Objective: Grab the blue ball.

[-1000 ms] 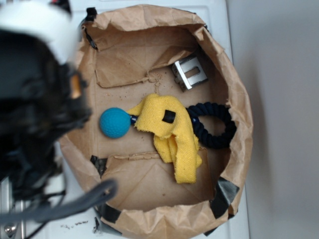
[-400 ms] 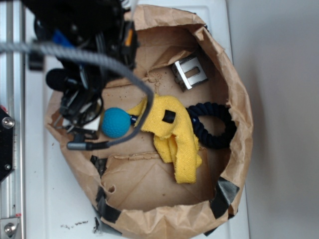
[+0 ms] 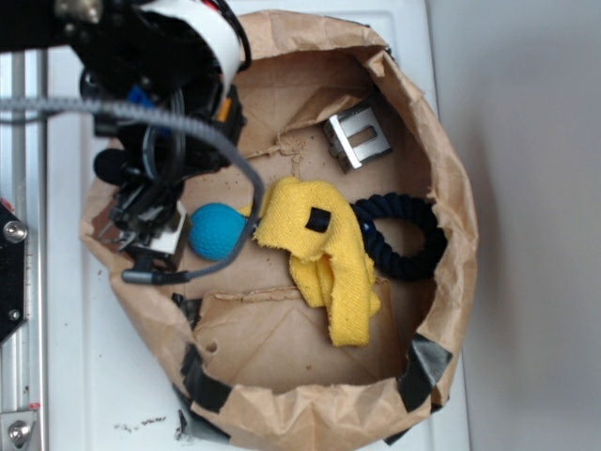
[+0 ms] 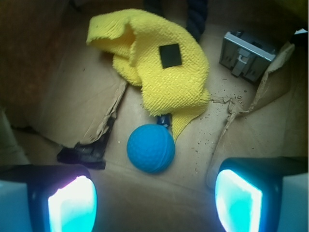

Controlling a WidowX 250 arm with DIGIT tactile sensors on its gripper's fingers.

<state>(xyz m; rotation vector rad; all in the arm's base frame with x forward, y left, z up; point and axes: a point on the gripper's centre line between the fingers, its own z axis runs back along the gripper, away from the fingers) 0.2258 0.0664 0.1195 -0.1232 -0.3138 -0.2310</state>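
End effector spread apart, lowered nearer the blue ball, ball unmoved beside yellow cloth

Arm reached in from upper left, wrist angled down; gripper hung low, fingers spread wide, nothing between them.

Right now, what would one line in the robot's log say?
phase: approach | target: blue ball | end effector: open, short of ball | nearby: yellow cloth

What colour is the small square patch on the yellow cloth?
Black, on the yellow cloth; the patch shows best in the wrist view.
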